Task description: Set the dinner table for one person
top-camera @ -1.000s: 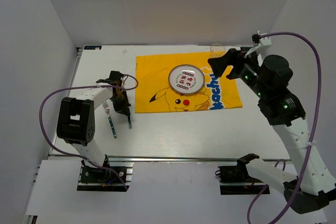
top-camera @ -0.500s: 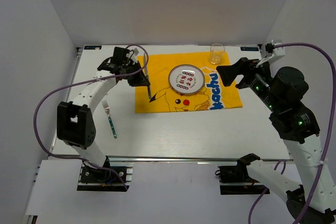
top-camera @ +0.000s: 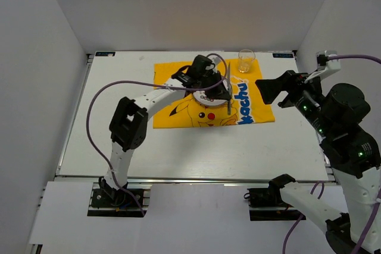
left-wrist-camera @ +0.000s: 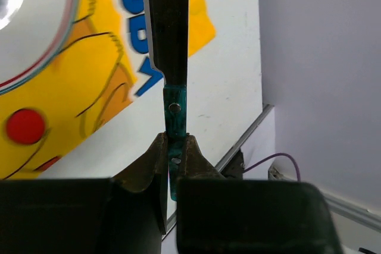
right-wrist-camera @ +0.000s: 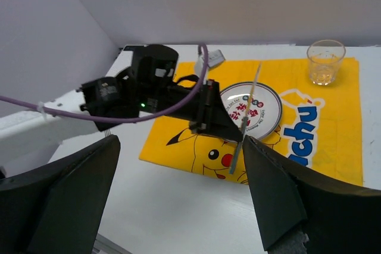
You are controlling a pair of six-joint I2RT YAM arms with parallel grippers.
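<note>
The left gripper (top-camera: 223, 90) had swung from the left to above the plate (right-wrist-camera: 265, 111), jaws clamped on the knife (top-camera: 228, 104) by its handle. The right gripper (top-camera: 263, 89) hung with its jaws wide apart and empty. The dinner table (top-camera: 196, 147), a white surface, lay under the cloth (top-camera: 169, 81). The knife needed lowering flat, just right of the plate.

One large white rectangular tabletop (top-camera: 178, 153) is in view. On it there is one yellow cloth printed with a cartoon character (top-camera: 166, 72), one round white plate with a coloured pattern (right-wrist-camera: 268, 111) and one clear drinking glass (top-camera: 246, 59). There is one table knife with a translucent teal handle and a grey metal blade (left-wrist-camera: 175, 111). Two black-and-white robot arms show, the left arm (top-camera: 128, 126) and the right arm (top-camera: 345, 105). There are two purple cables (top-camera: 95, 117).
</note>
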